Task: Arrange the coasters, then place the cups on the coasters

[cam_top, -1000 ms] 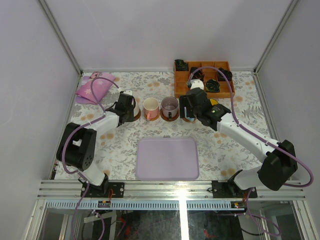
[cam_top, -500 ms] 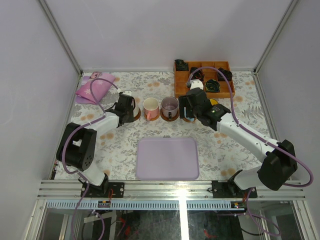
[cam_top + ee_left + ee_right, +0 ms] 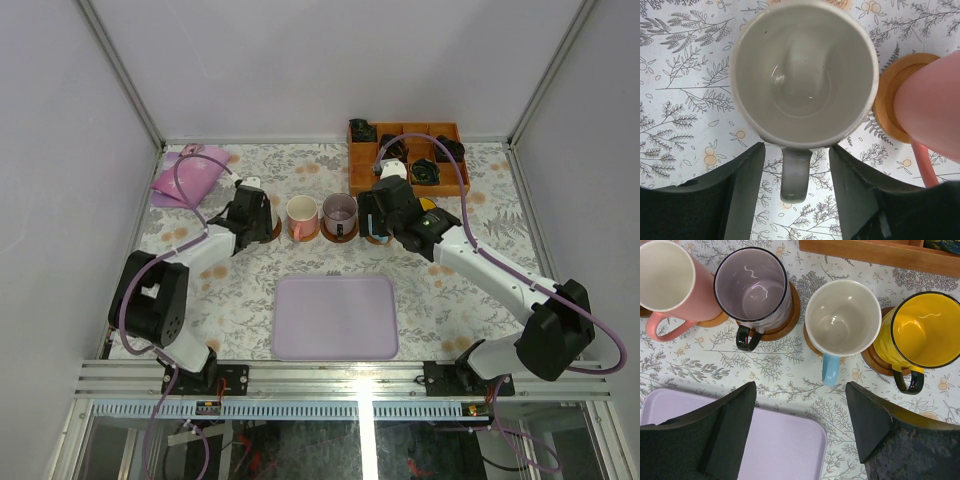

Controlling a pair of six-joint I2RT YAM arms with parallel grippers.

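A cream cup [image 3: 802, 75] stands upright on a brown coaster. Its handle [image 3: 796, 172] lies between the fingers of my left gripper [image 3: 796, 147], which is open with cloth showing on both sides of the handle. To its right a pink cup [image 3: 932, 105] sits on a coaster [image 3: 890, 95]. In the right wrist view the pink cup [image 3: 667, 277], a mauve cup [image 3: 752, 287], a pale blue-handled cup [image 3: 842, 317] and a yellow cup [image 3: 927, 327] each stand on a brown coaster [image 3: 792, 310]. My right gripper [image 3: 801, 385] hangs open and empty, nearer than that row.
A lilac tray [image 3: 335, 317] lies at the near middle of the table. An orange-brown compartment box [image 3: 405, 160] holding dark cloth bundles stands at the back right. A pink pouch [image 3: 185, 178] lies at the back left.
My left gripper's jaws have spread apart and let go of the cream cup's handle. The right arm has not moved.
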